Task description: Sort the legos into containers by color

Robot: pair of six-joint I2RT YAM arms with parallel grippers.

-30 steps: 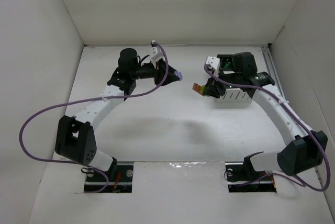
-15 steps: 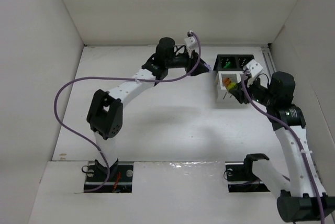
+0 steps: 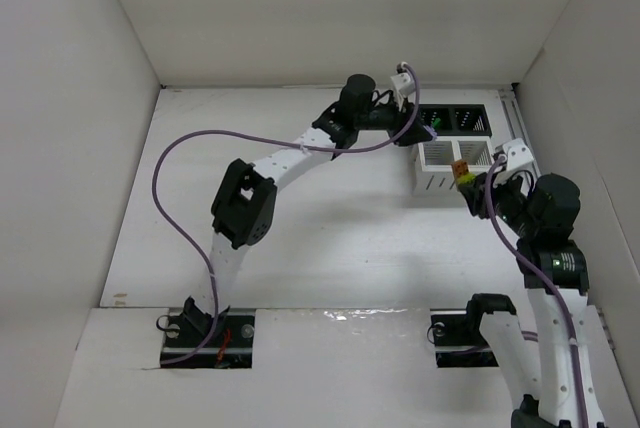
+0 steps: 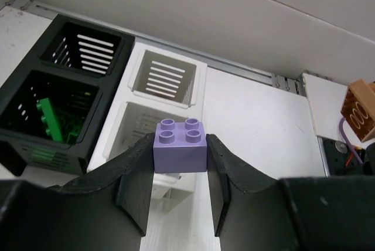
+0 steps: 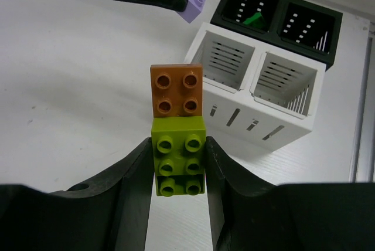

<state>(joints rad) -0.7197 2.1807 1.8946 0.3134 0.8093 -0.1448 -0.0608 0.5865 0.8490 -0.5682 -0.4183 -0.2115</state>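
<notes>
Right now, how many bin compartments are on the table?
4. Two black compartments side by side at the back, one holding green bricks; two white compartments directly in front of them. No more seem hidden.

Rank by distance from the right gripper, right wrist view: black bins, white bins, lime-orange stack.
1. lime-orange stack, clamped in the right gripper itself.
2. white bins, just beyond, up and right.
3. black bins, behind the white pair, at the back.

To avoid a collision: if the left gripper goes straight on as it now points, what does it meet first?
Most likely the right side wall, the held purple brick passing above the white bin pair, though the depth is hard to judge.
</notes>
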